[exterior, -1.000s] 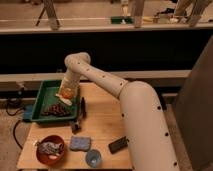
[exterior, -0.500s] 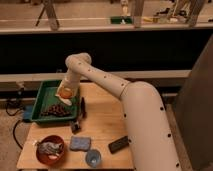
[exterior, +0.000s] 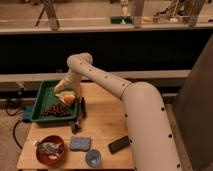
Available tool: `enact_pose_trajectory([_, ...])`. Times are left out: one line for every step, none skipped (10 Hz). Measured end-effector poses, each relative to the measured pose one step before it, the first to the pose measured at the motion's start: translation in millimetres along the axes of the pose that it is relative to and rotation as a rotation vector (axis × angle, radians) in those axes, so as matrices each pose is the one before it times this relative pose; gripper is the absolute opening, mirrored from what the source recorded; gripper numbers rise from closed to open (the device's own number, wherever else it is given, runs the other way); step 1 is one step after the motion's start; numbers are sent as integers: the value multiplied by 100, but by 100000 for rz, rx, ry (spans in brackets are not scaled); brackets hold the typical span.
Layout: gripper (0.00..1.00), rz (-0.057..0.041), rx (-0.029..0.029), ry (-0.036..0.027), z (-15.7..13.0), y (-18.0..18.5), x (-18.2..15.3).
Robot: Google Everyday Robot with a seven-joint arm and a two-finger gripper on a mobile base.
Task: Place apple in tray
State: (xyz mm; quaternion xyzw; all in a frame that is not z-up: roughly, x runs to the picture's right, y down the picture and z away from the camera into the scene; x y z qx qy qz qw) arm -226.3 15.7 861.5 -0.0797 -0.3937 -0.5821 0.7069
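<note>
Reaching down from the white arm point(exterior: 120, 90), the gripper point(exterior: 65, 95) sits over the right half of the tray point(exterior: 42, 92), toward ten o'clock on the wooden table point(exterior: 105, 125); it is open, not gripping; the apple point(exterior: 68, 98) shows as an orange-yellow blob right at the gripper's tip, inside the tray's outline near its right rim, and it rests in the tray; the tray is green with raised rims and lies at the table's far-left corner; within it, toward six o'clock of the apple, lies a dark grape cluster point(exterior: 56, 110), close to the apple and near the tray's front rim; just beside the tray's right rim, at about three o'clock from it, a thin dark stick-like object point(exterior: 83, 107) lies on the wood, and a small dark item point(exterior: 75, 127) sits at the tray's front-right corner; at seven o'clock on the table stands a round red bowl point(exterior: 50, 150) with something pale and crumpled in it; beside it, toward six o'clock, lies a blue-grey sponge point(exterior: 79, 144), and nearer the front edge a small blue cup point(exterior: 93, 158); a flat black device point(exterior: 119, 144) lies at about five o'clock, well apart from the tray
</note>
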Motion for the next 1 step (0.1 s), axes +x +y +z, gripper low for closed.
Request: enact_pose_trajectory([80,64,-44,1559,-234,102,88])
